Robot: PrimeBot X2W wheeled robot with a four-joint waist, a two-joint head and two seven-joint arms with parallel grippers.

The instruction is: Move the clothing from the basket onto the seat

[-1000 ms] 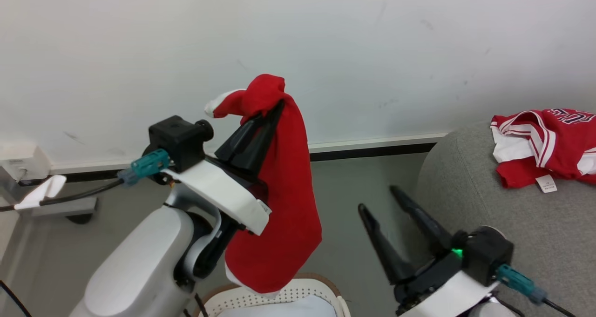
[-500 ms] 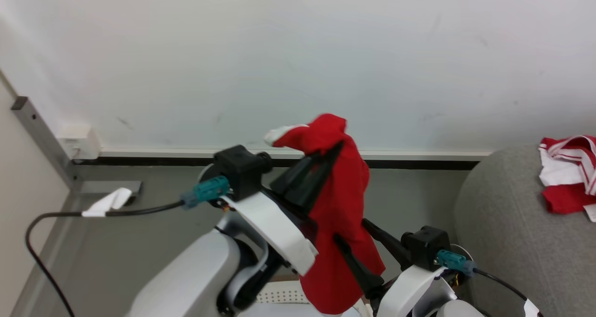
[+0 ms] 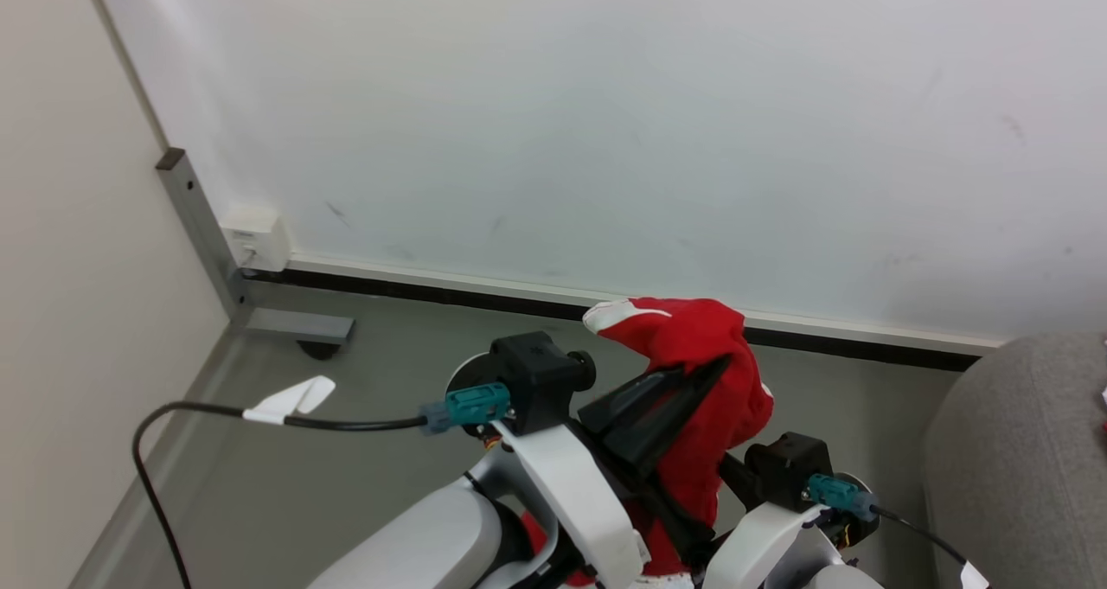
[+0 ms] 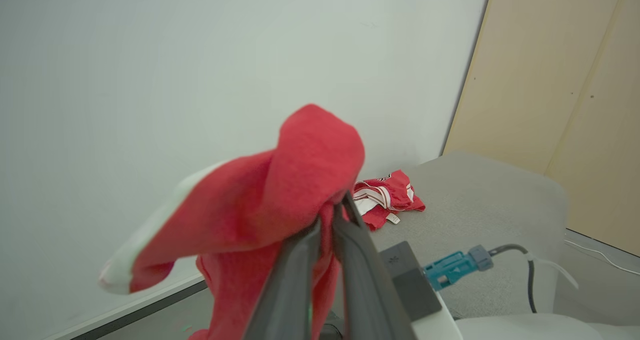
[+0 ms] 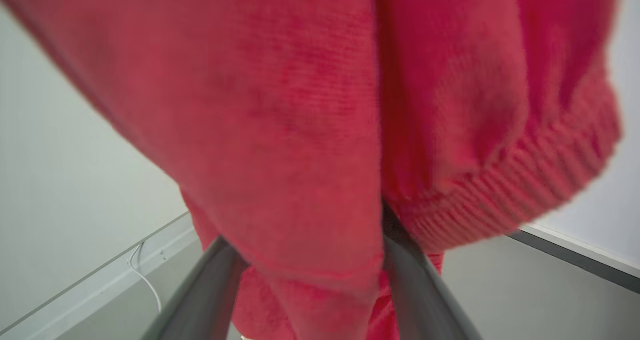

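Mostly, the clothing point(image 5: 280, 120) hides the spread fingers point(image 5: 205, 290) of the right gripper point(image 5: 310, 260).

Red garment point(image 3: 692, 347) blocks the middle, grey seat point(image 3: 1020, 468) at right — open floor point(image 3: 363, 494) left.

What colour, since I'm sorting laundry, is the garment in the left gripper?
Bright red garment, white tip; best in left wrist view.

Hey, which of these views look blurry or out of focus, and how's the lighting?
Right wrist view: the red garment is too close, soft and smeared. Left wrist view: its near folds are soft, the seat sharper. Head view: even light, no glare, fairly crisp.
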